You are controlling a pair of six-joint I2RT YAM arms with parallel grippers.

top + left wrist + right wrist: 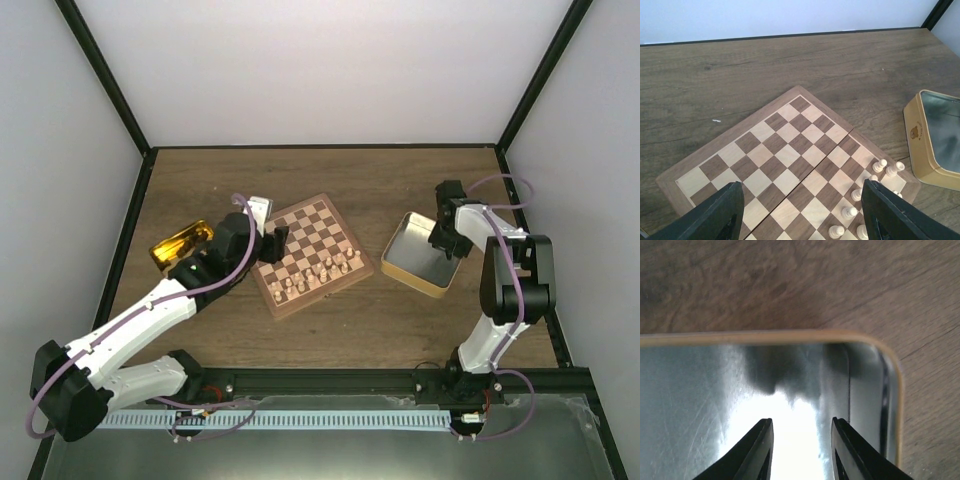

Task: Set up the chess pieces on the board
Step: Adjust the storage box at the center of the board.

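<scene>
Hovering over the left edge of the board [785,150], the left hand [802,197] is holding its fingers wide apart with nothing between them - the pale chess pieces [880,167] are standing on the board's near rows, off to that hand's right. The right hand [802,427] is hanging over the open tin [790,335], well apart from the board, with its fingers a narrow gap apart on nothing. I'm only seeing bare metal in there, and can't tell what the amber tin [180,243] on the left is holding.

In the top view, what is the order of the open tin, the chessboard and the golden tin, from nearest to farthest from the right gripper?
1. Open tin, directly below the right gripper.
2. Chessboard, at centre.
3. Golden tin, far left.
</scene>
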